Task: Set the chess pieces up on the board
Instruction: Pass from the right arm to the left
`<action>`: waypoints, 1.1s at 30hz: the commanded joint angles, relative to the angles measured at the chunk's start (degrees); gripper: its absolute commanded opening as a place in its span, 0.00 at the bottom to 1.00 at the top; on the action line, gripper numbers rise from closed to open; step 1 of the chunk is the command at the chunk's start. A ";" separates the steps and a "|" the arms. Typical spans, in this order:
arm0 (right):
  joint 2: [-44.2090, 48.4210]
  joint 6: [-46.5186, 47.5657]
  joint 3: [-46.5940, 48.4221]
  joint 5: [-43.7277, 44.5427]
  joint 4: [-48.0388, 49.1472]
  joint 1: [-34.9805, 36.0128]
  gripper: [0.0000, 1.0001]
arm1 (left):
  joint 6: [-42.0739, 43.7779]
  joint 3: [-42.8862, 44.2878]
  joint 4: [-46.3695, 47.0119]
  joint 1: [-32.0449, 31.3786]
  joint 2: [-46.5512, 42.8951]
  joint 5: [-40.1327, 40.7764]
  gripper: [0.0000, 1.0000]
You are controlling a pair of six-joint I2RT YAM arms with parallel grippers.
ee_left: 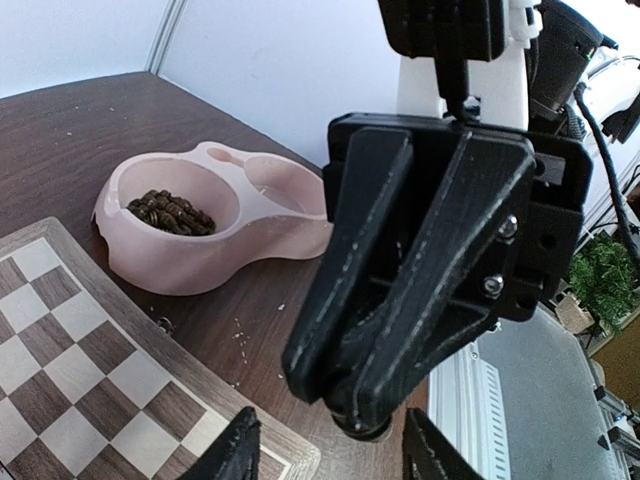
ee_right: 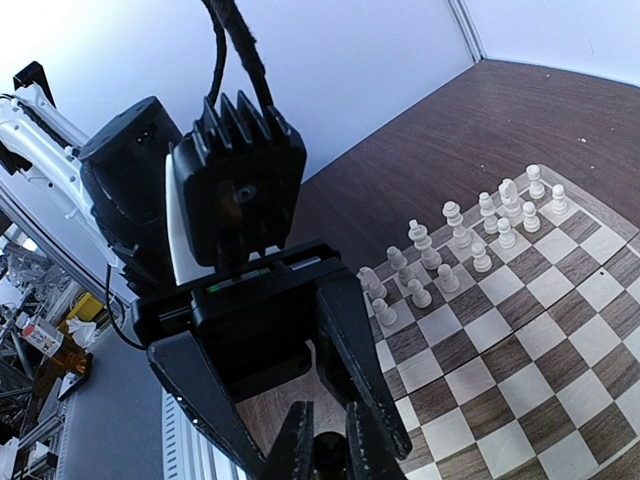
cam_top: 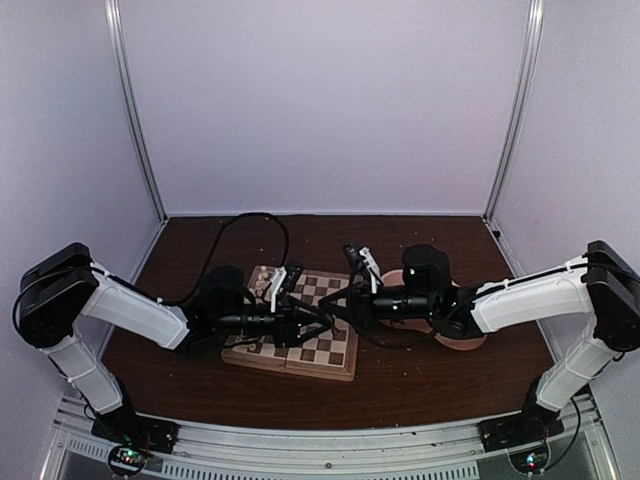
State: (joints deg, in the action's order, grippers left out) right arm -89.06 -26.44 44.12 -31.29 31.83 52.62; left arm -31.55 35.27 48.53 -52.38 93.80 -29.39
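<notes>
Right gripper (ee_left: 358, 412), pinched tight on a dark piece (ee_left: 365, 428), is apparently offering it mid-air over the board (cam_top: 330, 352) to left gripper (ee_left: 333, 458), jaws half-wide either side, prob. for reach. Cream pieces (ee_right: 470, 245) are standing ranked.

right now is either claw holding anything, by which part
Right claw pinches what looks like a dark chess piece at its tips; gripped part hidden. Left claw open around it, not gripping.
</notes>
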 commanded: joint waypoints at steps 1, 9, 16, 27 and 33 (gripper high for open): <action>-0.24 -0.55 0.79 -0.62 2.20 0.71 0.10 | -0.44 0.67 4.20 -0.44 0.56 -0.48 0.46; -0.79 -0.32 1.14 -0.79 1.97 0.99 0.10 | -0.92 0.86 4.43 -0.44 0.50 -1.21 0.33; -0.72 -0.09 1.06 -0.49 1.86 1.12 0.11 | -1.23 0.94 4.88 -0.44 0.43 -2.07 0.17; -0.02 0.24 0.66 0.51 1.50 1.08 0.20 | -0.67 0.94 3.49 -0.40 -0.16 -1.61 0.10; 1.08 0.80 -0.19 2.00 1.48 1.08 0.47 | -0.07 0.79 2.43 -0.44 -0.82 -0.72 0.10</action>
State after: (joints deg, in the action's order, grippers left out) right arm -89.49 -26.46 44.12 -30.70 31.97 53.39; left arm -32.86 35.27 49.52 -52.62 93.86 -30.81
